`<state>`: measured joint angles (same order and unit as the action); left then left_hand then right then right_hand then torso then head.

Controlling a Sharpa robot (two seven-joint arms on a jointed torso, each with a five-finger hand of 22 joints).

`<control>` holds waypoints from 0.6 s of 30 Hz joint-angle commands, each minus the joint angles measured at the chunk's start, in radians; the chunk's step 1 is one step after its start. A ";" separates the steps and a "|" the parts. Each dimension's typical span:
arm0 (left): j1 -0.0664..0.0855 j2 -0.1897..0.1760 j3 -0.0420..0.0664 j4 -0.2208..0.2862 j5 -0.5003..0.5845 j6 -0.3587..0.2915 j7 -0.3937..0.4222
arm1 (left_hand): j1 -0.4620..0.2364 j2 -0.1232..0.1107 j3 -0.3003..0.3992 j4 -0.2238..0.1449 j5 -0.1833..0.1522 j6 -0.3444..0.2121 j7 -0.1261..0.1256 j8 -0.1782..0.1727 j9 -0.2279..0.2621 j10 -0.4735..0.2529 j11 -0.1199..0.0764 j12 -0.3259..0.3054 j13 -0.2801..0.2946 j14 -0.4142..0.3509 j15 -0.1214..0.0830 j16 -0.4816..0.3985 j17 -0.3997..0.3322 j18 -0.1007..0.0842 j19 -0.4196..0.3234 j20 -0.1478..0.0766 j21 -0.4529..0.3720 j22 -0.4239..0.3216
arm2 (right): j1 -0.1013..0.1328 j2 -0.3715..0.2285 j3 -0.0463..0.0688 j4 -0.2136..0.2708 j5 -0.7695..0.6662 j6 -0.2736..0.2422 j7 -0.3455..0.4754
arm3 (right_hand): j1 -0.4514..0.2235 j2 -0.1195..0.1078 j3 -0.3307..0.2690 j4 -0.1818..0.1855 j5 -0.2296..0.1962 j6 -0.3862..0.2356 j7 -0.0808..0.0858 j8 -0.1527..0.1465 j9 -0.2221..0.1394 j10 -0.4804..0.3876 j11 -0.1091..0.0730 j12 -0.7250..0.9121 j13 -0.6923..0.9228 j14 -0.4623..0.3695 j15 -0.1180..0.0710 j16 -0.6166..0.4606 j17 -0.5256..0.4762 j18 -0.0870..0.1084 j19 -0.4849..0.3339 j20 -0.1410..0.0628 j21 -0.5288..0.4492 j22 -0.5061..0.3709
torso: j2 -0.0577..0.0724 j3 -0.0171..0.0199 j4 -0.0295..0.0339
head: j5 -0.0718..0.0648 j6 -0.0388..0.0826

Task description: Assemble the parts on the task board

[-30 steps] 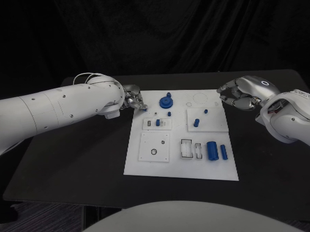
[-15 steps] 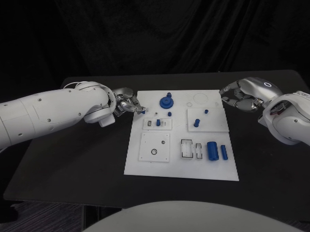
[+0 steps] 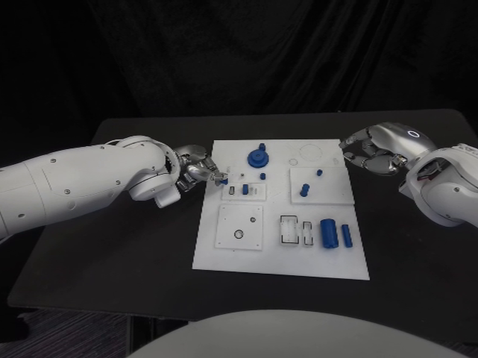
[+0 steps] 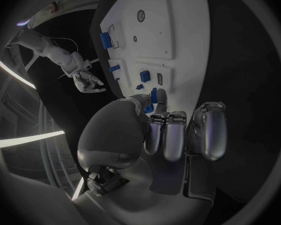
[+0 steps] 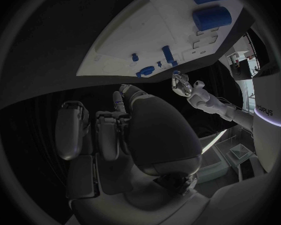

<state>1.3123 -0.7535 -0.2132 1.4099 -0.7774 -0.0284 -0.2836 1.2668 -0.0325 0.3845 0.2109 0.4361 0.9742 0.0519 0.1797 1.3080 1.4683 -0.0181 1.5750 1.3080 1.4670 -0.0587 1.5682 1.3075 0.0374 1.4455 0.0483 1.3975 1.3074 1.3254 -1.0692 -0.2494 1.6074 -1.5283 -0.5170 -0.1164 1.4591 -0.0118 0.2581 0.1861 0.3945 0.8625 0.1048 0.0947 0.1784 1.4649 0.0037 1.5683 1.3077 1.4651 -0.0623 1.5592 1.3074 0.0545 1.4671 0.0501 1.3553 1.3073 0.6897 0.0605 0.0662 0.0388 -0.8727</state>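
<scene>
We see the main risk at the left robot hand [image 3: 199, 167], which sits at the task board's [image 3: 239, 246] nine-to-ten o'clock edge with a small blue part [image 4: 154, 95] pinched at its fingertips, the remaining fingers [image 4: 175, 135] curled alongside. That hold looks shallow. In our judgement the piece could twist or drop if it meets a socket off-line, and a fallen piece on the black counter [image 3: 121, 246] would be awkward to recover. The wide white left forearm also lies low over the counter at nine o'clock; a careless sweep inward could nudge the board and shift every seat beneath the part.

Going from largest to smallest, the counter carries the white board at its centre. On the board the blue gear [image 3: 258, 157] stands near twelve o'clock, right beside where the left robot hand works, and could be clipped on the way in. The big blue cylinder [image 3: 326, 232] and the slimmer blue peg [image 3: 346, 236] lie side by side near four o'clock, well apart from either hand. A short blue peg [image 3: 303, 191] and a still smaller blue stud [image 3: 318, 172] stand on the raised plate toward two o'clock, and tiny blue pieces sit near the board's middle; we cannot tell whether those are fully seated.

The right robot hand [image 3: 370, 152] hovers just off the board's two o'clock corner, fingers curled in together with nothing visible in them. It blocks nothing at present, though it crowds that corner.
</scene>
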 commanded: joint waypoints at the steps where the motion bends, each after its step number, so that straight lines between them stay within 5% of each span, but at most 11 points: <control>1: -0.008 0.003 0.001 0.010 -0.023 -0.036 -0.014 | -0.013 -0.001 0.009 -0.005 -0.003 0.004 -0.006 0.000 0.019 0.103 -0.002 -0.004 0.263 0.104 -0.005 0.003 0.263 0.011 -0.007 0.001 -0.005 0.198 | -0.003 0.001 0.001 -0.001 0.007 0.002 -0.016 | -0.005 0.000 0.007 0.000 0.004 0.007 -0.001 -0.005 -0.001 0.106 0.004 0.003 0.263 0.101 0.005 -0.006 0.249 -0.004 0.015 0.002 -0.006 0.196 | 0.000 -0.0001 -0.0011 | 0.005 0.000; 18: -0.048 0.015 0.001 0.025 -0.139 -0.092 -0.018 | -0.015 0.005 0.017 -0.007 -0.002 0.001 -0.005 -0.001 0.019 0.103 -0.001 -0.004 0.263 0.104 -0.004 0.003 0.263 0.012 -0.009 0.002 -0.007 0.197 | -0.004 0.002 0.001 -0.002 0.020 0.001 -0.015 | -0.005 0.000 0.008 -0.001 0.004 0.007 -0.001 -0.005 -0.001 0.106 0.004 0.003 0.263 0.101 0.005 -0.005 0.249 -0.004 0.015 0.002 -0.007 0.196 | 0.003 0.0022 -0.0055 | 0.007 0.000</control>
<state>1.2683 -0.7421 -0.2122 1.4314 -0.8632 -0.0849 -0.3085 1.2584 -0.0297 0.3915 0.2095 0.4345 0.9760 0.0537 0.1779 1.3074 1.4682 -0.0181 1.5751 1.3079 1.4670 -0.0587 1.5682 1.3075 0.0374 1.4420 0.0518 1.3924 1.3074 1.3238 -1.0666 -0.2493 1.6050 -1.5115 -0.5170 -0.1167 1.4591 -0.0118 0.2581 0.1861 0.3944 0.8625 0.1048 0.0947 0.1785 1.4649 0.0037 1.5682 1.3077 1.4651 -0.0623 1.5592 1.3074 0.0545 1.4671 0.0501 1.3553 1.3073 0.6917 0.0628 0.0619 0.0451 -0.8727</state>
